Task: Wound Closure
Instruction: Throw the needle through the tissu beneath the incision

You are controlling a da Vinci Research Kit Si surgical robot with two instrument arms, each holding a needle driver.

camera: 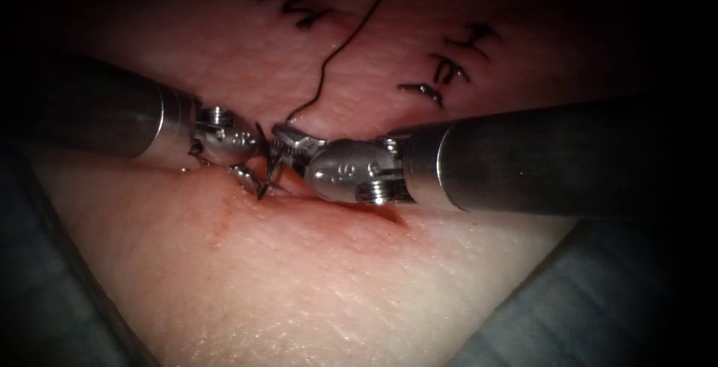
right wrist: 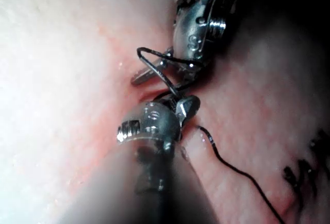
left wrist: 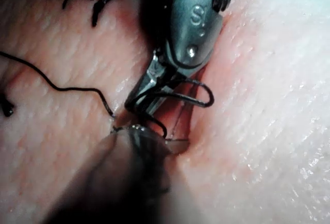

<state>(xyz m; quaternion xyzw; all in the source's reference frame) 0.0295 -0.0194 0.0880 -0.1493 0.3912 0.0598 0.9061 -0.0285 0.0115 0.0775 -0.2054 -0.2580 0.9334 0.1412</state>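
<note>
Both tools meet over the cut [camera: 351, 208], with thread [camera: 340, 45] looped about their tips. Your right tool [camera: 293, 141] pinches the thread; for your left tool [camera: 250, 161], just beside it, I cannot tell. It looks like knot-tying, and the next move calls for even tension.

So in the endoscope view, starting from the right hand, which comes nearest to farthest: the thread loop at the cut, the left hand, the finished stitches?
1. Thread loop: wound at the cut, right by the right hand.
2. Left hand: just beyond the loop, on its left.
3. Finished stitches: farthest, up on the tissue at upper right.
</note>
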